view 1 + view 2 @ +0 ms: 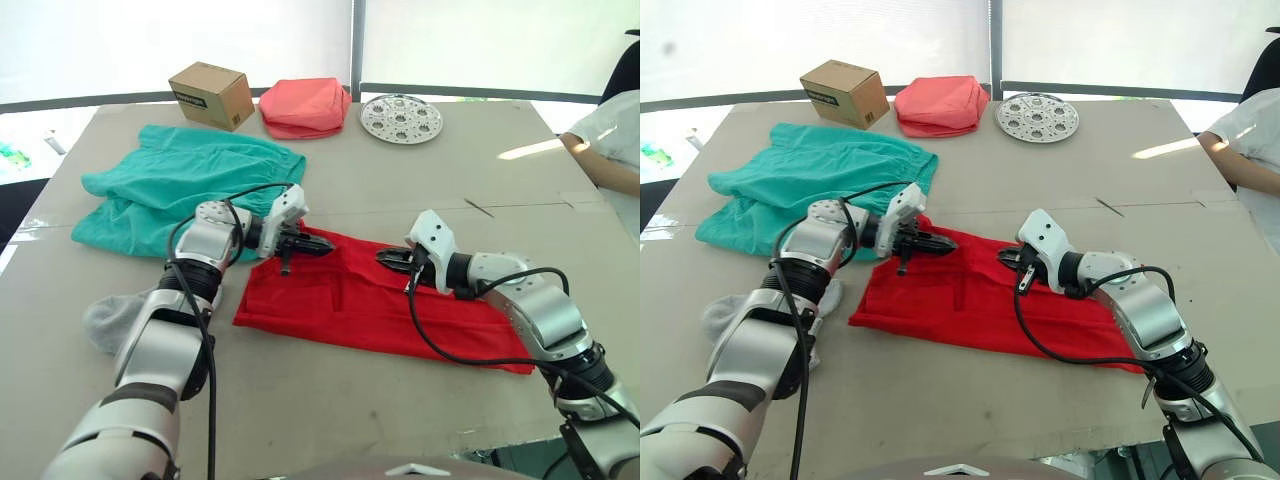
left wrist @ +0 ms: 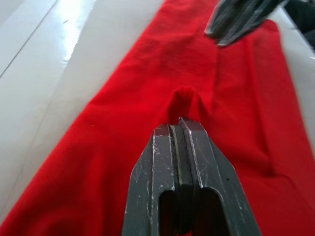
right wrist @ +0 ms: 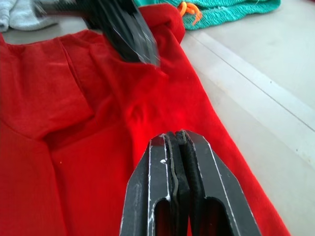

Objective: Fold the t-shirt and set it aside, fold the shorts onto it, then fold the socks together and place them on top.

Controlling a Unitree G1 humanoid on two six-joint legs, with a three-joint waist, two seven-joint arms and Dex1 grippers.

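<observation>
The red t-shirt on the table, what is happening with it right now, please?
The robot is working on the t-shirt, which lies folded into a long band on the table. Both the left gripper and the right gripper have their jaws shut on its far edge, facing each other. The shorts and the socks lie untouched on the robot's left.

red t-shirt (image 1: 380, 300): 1 | teal shorts (image 1: 180, 185): 1 | grey socks (image 1: 112, 318): cannot count | cardboard box (image 1: 211, 95): 1 | pink cloth bundle (image 1: 305, 106): 1 | round metal plate (image 1: 401, 118): 1
</observation>
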